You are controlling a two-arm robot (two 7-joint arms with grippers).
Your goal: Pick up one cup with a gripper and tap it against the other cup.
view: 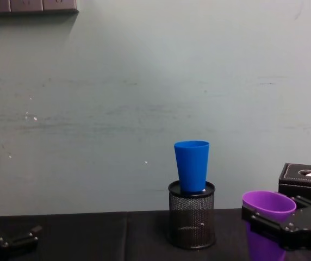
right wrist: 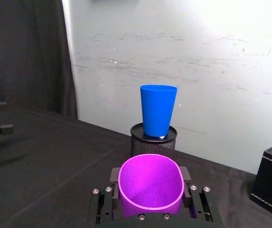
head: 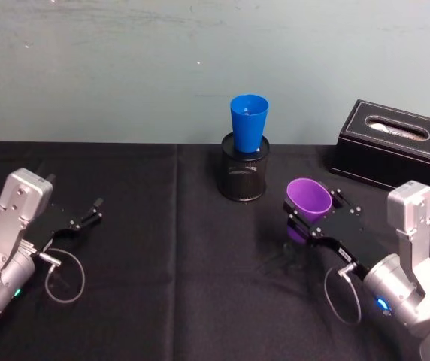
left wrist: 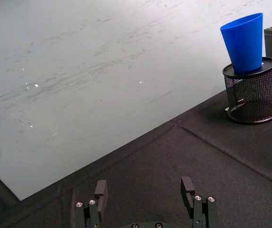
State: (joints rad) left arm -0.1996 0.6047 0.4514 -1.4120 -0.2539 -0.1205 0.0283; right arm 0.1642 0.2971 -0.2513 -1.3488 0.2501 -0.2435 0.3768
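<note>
A short, wide-rimmed purple plastic cup (head: 309,197) sits upright between the fingers of the robot's right end effector (head: 314,212), its mouth facing up. We judge it light and thin-walled. In the right wrist view its rim looks slightly squashed into an oval, so it will likely flex under pressure. Its smooth sides may be slippery, though the taper, widening upward, should help stop it dropping through. Holding it just below the rim, as here, seems the sound place.

The black two-fingered right end effector is clamped on the cup's two sides, fingers touching the wall. We think the cup hangs a little above the black cloth-covered counter (head: 162,286), but cannot be sure.

Ahead of this end effector and to its left, well apart, a tall bright blue plastic tumbler (head: 249,124) stands on an upturned black wire-mesh pen holder (head: 243,177). A black tissue box (head: 395,143) lies ahead to its right. The left end effector (head: 87,214) rests far across the counter, fingers spread apart, holding nothing.
</note>
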